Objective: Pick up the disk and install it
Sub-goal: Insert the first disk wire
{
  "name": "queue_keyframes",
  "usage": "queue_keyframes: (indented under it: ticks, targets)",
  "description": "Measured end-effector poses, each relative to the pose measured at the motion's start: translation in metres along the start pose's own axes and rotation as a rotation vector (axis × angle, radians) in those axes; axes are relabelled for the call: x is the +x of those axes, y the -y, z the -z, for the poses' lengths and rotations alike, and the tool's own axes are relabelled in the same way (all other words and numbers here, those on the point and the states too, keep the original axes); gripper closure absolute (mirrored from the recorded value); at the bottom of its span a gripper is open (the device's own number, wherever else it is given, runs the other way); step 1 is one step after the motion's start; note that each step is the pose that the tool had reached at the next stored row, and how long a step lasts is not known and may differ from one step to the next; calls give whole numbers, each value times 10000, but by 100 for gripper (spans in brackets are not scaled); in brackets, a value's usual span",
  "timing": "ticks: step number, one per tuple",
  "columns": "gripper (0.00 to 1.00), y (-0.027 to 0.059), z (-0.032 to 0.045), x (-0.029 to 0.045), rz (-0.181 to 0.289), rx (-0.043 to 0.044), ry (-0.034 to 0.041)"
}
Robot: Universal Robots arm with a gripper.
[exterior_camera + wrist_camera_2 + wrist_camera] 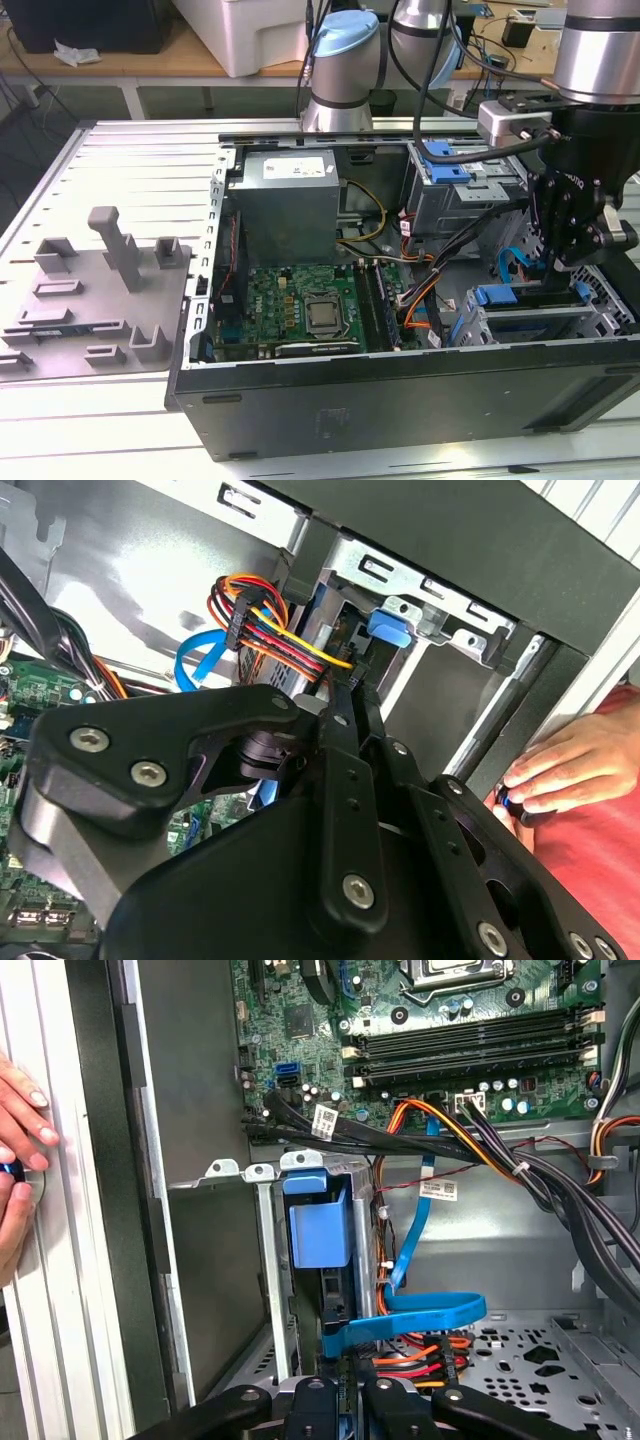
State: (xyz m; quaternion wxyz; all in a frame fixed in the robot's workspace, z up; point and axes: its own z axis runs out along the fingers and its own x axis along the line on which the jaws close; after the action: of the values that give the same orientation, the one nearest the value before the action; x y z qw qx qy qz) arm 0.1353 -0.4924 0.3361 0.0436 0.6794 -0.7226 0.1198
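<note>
The disk (pixel 500 297), silver in a blue carrier bracket, sits edge-up in the metal drive cage (pixel 535 325) at the front right corner of the open computer case. Both wrist views show its blue tab (pixel 318 1222) (pixel 390 630) at the cage mouth. My black gripper (pixel 557 268) hangs straight down over the cage's inner end. In the wrist views its fingers (pixel 350 1385) (pixel 350 688) stand close together, not quite shut, with their tips at the disk's cable end, and something small is held between them. A blue data cable (pixel 425 1312) and orange power wires cross right by the tips.
The case holds a motherboard (pixel 300 305), a grey power supply (pixel 290 205) and a second drive cage with a blue carrier (pixel 445 165). Cable bundles (pixel 425 295) run beside the gripper. A person's hand (pixel 560 770) (pixel 20 1110) rests outside the case wall. A grey fixture plate (pixel 90 290) lies on the exterior view's left.
</note>
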Motion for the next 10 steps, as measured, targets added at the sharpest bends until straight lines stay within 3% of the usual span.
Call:
queue_keyframes:
  ticks: [10]
  targets:
    - [83, -2, -15, -3, 0, 0, -2]
